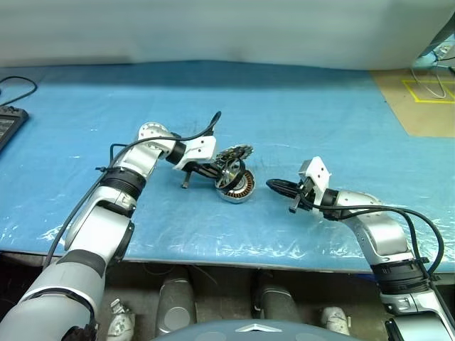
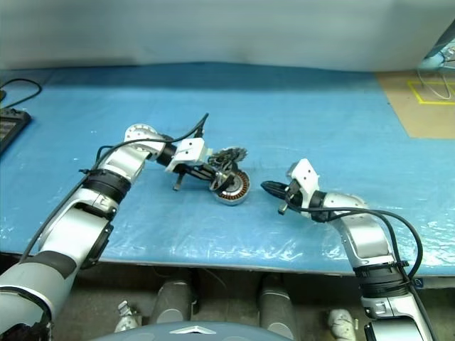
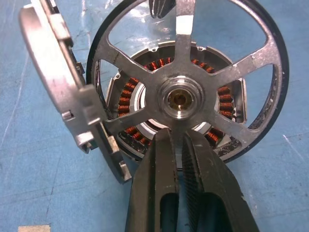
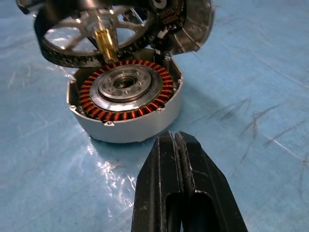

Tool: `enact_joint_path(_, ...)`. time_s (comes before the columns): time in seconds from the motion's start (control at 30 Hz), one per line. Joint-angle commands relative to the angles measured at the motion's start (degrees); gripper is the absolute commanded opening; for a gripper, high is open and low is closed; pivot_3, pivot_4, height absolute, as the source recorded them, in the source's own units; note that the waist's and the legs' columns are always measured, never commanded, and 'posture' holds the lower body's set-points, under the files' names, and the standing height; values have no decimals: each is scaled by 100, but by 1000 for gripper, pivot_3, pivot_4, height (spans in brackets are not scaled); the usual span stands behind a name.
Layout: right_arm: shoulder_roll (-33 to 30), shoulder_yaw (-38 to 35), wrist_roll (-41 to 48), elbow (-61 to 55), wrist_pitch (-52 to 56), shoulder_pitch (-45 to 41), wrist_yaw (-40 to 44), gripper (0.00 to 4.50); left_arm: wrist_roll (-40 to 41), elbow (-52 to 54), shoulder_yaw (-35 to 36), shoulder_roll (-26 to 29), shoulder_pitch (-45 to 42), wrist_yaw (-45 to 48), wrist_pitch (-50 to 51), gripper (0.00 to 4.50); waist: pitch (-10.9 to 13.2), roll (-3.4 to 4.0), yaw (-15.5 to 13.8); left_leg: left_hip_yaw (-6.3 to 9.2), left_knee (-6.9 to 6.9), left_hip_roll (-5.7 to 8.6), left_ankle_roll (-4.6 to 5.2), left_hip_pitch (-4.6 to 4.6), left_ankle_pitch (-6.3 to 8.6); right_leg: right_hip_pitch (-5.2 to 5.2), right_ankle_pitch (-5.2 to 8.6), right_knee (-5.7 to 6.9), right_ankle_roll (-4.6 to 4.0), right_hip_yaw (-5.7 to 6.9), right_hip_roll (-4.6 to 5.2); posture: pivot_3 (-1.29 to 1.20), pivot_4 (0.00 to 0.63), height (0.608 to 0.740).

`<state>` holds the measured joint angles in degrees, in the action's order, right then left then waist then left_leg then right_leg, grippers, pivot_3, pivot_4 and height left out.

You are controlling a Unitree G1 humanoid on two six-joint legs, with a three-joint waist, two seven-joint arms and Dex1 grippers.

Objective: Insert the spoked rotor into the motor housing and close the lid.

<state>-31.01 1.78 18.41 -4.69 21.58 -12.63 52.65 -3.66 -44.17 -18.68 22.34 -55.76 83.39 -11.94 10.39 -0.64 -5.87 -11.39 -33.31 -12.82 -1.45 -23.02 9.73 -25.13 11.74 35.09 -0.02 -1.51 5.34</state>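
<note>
no legible text, labels or markings

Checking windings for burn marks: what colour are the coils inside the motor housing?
Coils are copper-orange; the right wrist view shows them best.

Blue-covered table [image 1: 298, 106], few items on it.
Motor housing [image 4: 126, 108] sits mid-table; dark keyboard-like device [image 1: 8, 125] and black cable [image 1: 21, 91] at far-left edge.

A: From the head we look forward and down, both eyes sharing the blue table [image 1: 320, 121] from well back.

B: At the left wrist we sit close behind the left gripper [image 3: 181, 140], facing the rotor [image 3: 186, 99]. At the right wrist we look past the right gripper [image 4: 176, 142] at the housing [image 4: 126, 111] near its tips.
</note>
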Motion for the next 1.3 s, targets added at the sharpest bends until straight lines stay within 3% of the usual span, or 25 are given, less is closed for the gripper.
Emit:
enact_joint_path(0.03,69,-194,380,58,-270,52,342,0,-97,-27,-38,-53,-242,-127,-171,128,0,0,-4,0,0,0,0,0,0,0,0,0,0,0,0,0,150,740)
enact_joint_path(0.47,183,-129,315,492,-868,351,579,0,-310,-385,-87,-184,-507,-291,-457,128,0,0,-1,1,-1,-1,2,-2,0,0,0,-1,0,0,2,0,150,740)
enact_joint_path(1.2,300,-95,145,1064,-1248,161,610,0,-327,-557,-44,-76,-623,-141,-604,128,0,0,-4,0,0,-3,3,-4,2,-2,0,-4,-1,1,1,0,150,740)
enact_joint_path(1.3,301,-101,137,1022,-1247,185,591,0,-358,-601,-52,-68,-644,-176,-694,821,0,0,-3,0,0,-1,3,-4,2,-1,0,-5,-1,1,2,0,150,740)
